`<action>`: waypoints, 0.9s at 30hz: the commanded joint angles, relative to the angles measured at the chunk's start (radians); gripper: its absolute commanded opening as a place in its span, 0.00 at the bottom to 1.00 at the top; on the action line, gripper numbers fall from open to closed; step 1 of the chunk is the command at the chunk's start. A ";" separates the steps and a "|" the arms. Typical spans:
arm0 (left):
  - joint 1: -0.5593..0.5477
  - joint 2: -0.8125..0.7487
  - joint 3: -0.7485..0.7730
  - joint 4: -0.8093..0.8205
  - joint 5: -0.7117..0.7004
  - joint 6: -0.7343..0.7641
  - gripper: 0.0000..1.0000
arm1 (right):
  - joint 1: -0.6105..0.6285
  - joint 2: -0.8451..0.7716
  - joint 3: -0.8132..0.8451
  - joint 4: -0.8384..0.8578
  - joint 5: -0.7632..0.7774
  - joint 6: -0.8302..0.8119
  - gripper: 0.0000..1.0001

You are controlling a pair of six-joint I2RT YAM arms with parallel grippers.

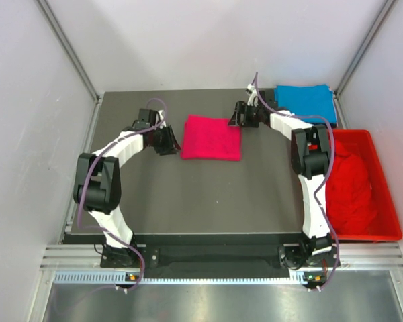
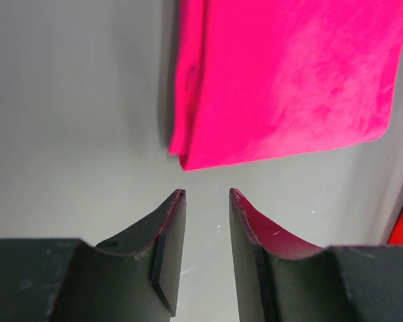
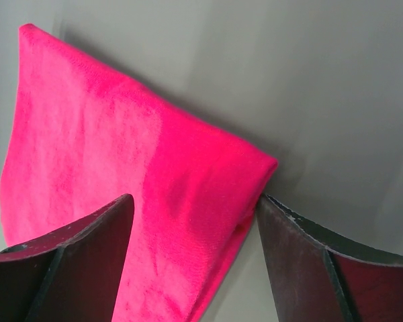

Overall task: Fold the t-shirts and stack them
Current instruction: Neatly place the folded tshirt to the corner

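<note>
A folded bright pink t-shirt (image 1: 211, 137) lies flat on the dark table, toward the back middle. My left gripper (image 1: 169, 141) sits just off its left edge; in the left wrist view it is open (image 2: 207, 194) and empty, with the shirt's corner (image 2: 282, 80) a short way ahead. My right gripper (image 1: 236, 115) is at the shirt's back right corner; in the right wrist view it is open (image 3: 195, 201), and the pink corner (image 3: 154, 188) lies between the spread fingers. A folded sky blue t-shirt (image 1: 305, 100) lies at the back right. Red t-shirts (image 1: 349, 184) are heaped in the crate.
A rigid red plastic crate (image 1: 389, 221) stands along the table's right side, beside the right arm. White walls with metal rails close in the back and both sides. The dark table top (image 1: 208, 194) stretches in front of the pink shirt.
</note>
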 commanded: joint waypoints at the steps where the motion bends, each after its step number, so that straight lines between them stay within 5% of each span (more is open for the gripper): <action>1: 0.004 -0.076 -0.004 0.003 -0.002 -0.002 0.37 | 0.018 0.070 -0.001 -0.104 0.034 0.013 0.73; 15: 0.004 -0.291 -0.010 -0.061 0.008 0.018 0.37 | 0.075 0.057 -0.001 -0.150 0.171 -0.024 0.54; 22: 0.004 -0.385 -0.010 -0.093 0.006 0.047 0.38 | 0.110 0.005 -0.005 -0.156 0.218 -0.045 0.05; 27: 0.005 -0.449 -0.039 -0.100 -0.136 0.096 0.38 | 0.216 -0.146 -0.069 -0.138 0.454 -0.106 0.00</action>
